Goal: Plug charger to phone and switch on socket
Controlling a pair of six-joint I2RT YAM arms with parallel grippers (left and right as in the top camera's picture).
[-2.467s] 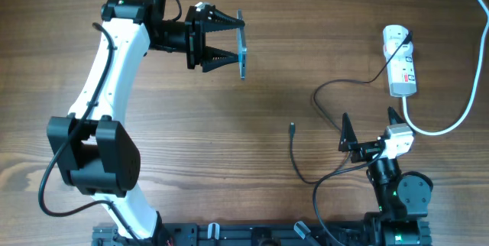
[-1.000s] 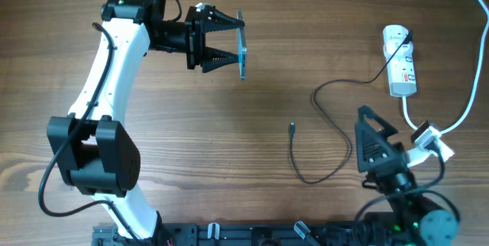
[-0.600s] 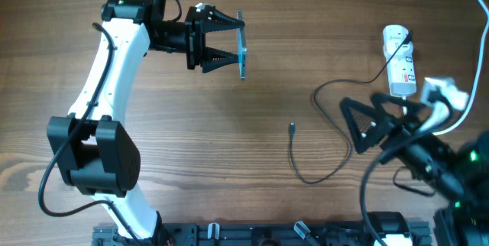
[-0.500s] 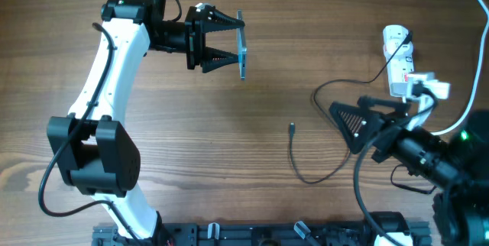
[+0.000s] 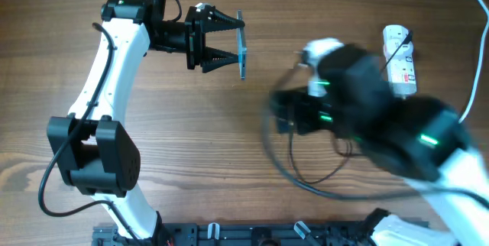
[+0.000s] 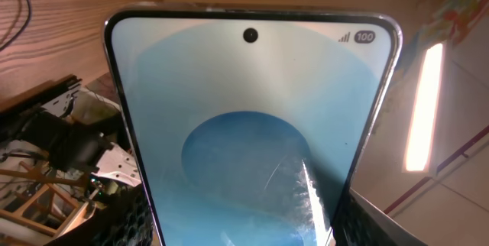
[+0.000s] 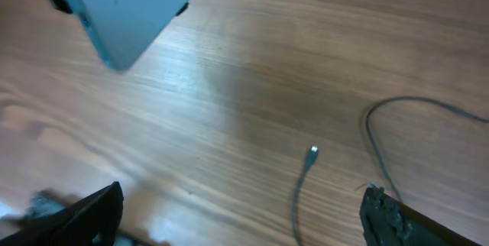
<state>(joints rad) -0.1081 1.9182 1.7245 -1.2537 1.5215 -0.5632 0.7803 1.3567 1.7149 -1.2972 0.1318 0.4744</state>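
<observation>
Wood table point(image 5: 229, 147) holds the limp charger point(image 7: 303, 176), likely best pinched near its stiff end by the spread right gripper point(image 7: 243, 200); left gripper point(image 5: 237, 42) clamps the phone point(image 6: 244, 139).

Pale blue phone point(image 6: 244, 147) screen, darker blue disc; white socket point(image 5: 405, 72); dark charger point(image 7: 310, 156); brown woodgrain table point(image 5: 199, 154).

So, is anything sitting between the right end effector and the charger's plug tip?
Nothing visible. In the right wrist view the plug tip lies on bare table ahead of the open right end effector, with only its own cable trailing back. The phone, held by the left end effector, is off to the side.
</observation>
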